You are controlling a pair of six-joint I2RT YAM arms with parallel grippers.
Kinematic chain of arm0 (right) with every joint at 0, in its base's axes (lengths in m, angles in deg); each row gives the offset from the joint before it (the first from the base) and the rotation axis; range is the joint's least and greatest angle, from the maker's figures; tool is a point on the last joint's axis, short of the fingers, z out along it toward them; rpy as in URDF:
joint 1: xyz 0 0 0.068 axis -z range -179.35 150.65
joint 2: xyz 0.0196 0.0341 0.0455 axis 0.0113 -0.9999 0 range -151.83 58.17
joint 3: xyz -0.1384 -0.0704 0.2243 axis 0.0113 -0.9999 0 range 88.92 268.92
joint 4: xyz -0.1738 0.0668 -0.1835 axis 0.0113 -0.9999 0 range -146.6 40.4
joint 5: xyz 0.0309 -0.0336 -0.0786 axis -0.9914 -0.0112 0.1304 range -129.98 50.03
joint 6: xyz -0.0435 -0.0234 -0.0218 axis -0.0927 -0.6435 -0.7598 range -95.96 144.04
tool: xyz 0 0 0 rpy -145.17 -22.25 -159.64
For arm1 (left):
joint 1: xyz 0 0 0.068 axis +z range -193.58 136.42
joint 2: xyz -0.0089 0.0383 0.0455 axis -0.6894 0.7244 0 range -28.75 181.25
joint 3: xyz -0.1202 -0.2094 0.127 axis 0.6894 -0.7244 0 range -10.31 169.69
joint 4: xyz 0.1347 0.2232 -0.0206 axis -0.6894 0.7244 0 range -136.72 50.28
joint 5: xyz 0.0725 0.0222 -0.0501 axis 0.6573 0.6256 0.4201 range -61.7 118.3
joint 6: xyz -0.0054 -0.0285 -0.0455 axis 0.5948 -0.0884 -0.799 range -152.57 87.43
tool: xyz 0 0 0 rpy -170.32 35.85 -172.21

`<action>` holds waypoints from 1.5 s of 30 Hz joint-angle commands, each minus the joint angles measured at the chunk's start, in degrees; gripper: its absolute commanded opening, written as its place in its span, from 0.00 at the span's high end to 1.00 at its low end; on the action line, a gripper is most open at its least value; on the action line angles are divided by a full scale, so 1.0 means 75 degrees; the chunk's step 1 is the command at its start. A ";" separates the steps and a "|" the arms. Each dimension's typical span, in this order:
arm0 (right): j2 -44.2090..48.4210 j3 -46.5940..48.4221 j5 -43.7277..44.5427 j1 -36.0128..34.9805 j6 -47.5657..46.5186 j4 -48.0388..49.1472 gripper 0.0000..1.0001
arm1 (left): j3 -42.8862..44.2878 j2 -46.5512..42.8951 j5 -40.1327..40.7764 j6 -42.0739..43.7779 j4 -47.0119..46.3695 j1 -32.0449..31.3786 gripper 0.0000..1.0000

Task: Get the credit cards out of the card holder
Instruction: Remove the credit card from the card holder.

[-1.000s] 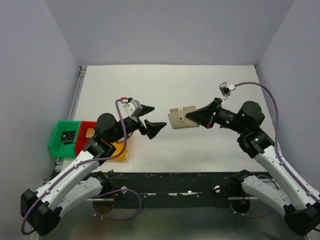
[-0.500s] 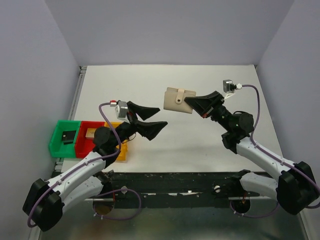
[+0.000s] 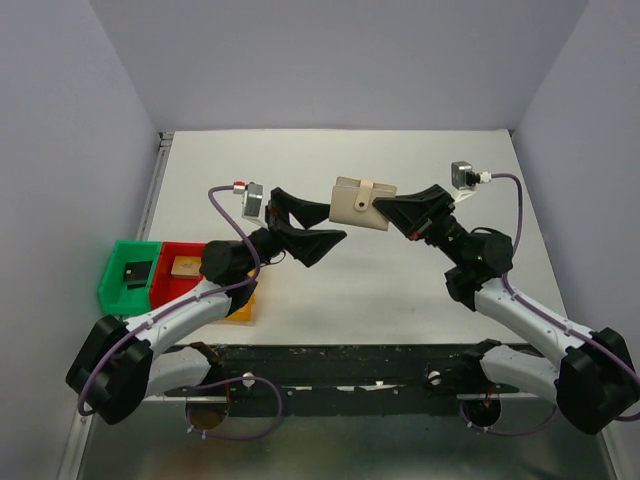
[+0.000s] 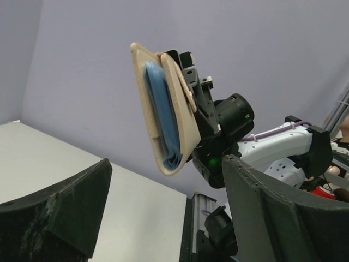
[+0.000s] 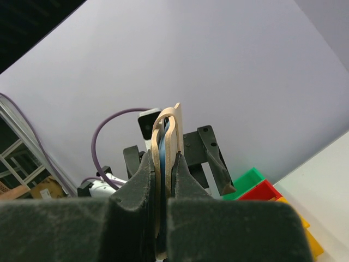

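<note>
At the near left edge of the table [image 3: 400,290] sit a green bin [image 3: 113,290] holding a small black object [image 3: 133,271], a red bin [image 3: 180,250] and a yellow bin [image 3: 240,305]. Farther in, the left gripper [image 3: 336,221] gapes wide just beside the folded tan card holder [image 3: 360,203]. The right gripper [image 3: 386,209] pinches the holder in mid-air, blue-grey lining showing.

**Worktop: three bins at the near-left corner**

The pale worktop [image 3: 400,290] carries three plastic bins at its near-left corner, touching in a row: a green bin [image 3: 112,288], a red bin [image 3: 170,250] and a yellow bin [image 3: 240,308], the last partly hidden. A small black object [image 3: 133,271] lies in the green one — a tan piece [image 3: 184,266] in the red.
</note>
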 commanded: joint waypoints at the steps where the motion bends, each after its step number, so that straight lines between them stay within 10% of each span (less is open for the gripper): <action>1: 0.0201 -0.0145 -0.0087 -0.0046 -0.0082 0.0378 1.00 | 0.0540 0.0441 -0.0852 -0.0684 -0.1324 0.0037 0.11; 18: 0.0154 0.0160 -0.1036 -0.0046 0.0012 -0.0150 1.00 | 0.0928 0.0606 -0.1263 -0.0485 -0.1196 0.0037 0.40; 34: 0.0517 0.0241 -0.1575 -0.0046 -0.0304 -0.1039 1.00 | 0.0846 0.0618 -0.1638 -0.0404 -0.0962 0.0049 0.97; 39: 0.0891 0.0510 -0.1763 -0.0046 -0.0724 -0.2360 0.49 | 0.0834 0.0361 -0.1743 -0.0263 -0.0435 0.0060 1.00; 45: 0.2203 0.1996 -0.0992 -0.0046 -0.3908 -0.7931 0.32 | 0.1184 -0.0412 -0.1825 0.0357 0.2604 0.0107 1.00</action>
